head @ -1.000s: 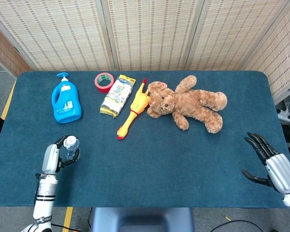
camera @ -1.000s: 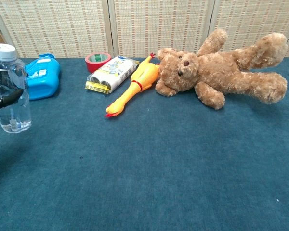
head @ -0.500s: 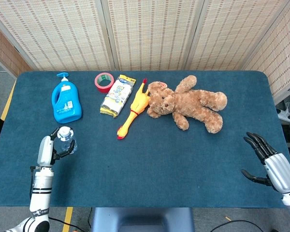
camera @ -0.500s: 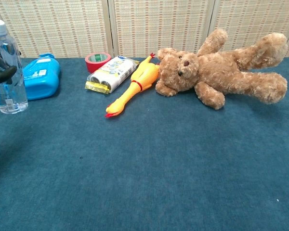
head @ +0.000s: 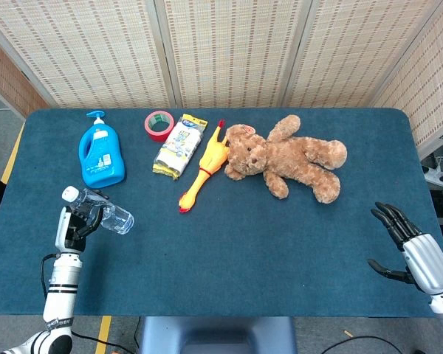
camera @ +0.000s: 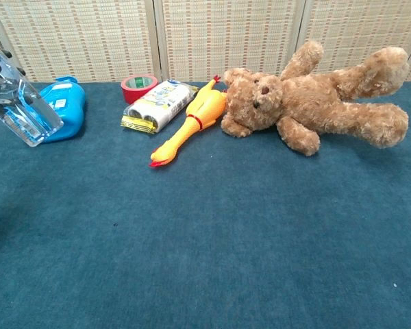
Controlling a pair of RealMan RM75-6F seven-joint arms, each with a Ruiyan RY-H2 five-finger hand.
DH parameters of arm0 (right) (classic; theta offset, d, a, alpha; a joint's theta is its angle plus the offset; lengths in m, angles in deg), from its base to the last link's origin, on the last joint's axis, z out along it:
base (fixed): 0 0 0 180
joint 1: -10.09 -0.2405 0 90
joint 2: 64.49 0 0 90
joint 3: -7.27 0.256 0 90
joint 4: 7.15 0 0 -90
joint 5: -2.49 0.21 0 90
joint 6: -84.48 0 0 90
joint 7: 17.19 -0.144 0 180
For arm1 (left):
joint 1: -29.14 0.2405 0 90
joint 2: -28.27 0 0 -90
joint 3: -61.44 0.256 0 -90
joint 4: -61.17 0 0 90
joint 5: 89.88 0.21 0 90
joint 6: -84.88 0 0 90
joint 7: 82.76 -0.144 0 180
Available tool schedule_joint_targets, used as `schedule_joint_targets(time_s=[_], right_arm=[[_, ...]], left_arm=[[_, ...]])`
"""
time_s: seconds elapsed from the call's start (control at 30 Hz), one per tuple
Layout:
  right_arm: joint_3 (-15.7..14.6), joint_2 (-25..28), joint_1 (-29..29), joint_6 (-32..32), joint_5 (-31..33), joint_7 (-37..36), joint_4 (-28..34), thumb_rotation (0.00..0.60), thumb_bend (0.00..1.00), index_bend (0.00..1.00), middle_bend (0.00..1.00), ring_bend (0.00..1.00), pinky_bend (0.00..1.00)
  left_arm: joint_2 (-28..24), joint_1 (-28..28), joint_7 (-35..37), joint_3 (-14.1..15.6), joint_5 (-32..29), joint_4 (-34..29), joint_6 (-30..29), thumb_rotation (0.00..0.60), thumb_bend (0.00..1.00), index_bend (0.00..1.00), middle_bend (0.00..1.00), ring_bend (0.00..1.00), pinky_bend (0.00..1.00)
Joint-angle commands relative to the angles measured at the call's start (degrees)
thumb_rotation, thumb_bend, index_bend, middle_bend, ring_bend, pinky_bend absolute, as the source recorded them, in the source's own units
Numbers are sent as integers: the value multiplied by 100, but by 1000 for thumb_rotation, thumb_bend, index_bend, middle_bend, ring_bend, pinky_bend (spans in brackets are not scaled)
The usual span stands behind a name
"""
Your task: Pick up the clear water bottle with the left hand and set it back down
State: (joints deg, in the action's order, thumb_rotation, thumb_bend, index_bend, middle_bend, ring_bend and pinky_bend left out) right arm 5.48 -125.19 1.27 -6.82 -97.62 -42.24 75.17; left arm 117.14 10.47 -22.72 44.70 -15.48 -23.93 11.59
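Bottle (head: 102,212) tilted hard at lower left of head view, clear of table (head: 229,243), gripped by left hand (head: 75,221). Level upright before lowering, then release. Right hand (head: 413,251) spread empty, lower right.

Clear water bottle (camera: 20,110) tilted — beside blue detergent bottle (camera: 63,108).

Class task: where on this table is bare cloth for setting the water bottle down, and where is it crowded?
Bare cloth runs along the near half, from the left hand holding the tilted water bottle across to the right hand. The far edge is crowded: detergent bottle, tape roll, rubber chicken, teddy bear.
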Motion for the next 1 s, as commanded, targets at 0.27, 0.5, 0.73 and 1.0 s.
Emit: schedule_joint_targets(time_s=[0.27,0.5,0.73,1.0], right_arm=[[9,-7,9,-20,11,13,1,600,139,0,0,0,261],[10,-3,11,-24,16,-8,-6,600,139,0,0,0,261],[5,7,2,13,26,8,13,600,139,0,0,0,261],[-4,20,-6,46,27,24,37,600,140,0,0,0,261]], left_arm=[[833,-308,-6227,606,541,1872,-1135,600,492,471,514,475,457],[323,-105,-2731,247,130,222,-366,600,492,477,519,481,460],[-109,48,-26,119,269,-349,28,600,492,474,520,483,460],[-15,11,-1298,143,-32,-123,5,600,492,473,519,482,465]])
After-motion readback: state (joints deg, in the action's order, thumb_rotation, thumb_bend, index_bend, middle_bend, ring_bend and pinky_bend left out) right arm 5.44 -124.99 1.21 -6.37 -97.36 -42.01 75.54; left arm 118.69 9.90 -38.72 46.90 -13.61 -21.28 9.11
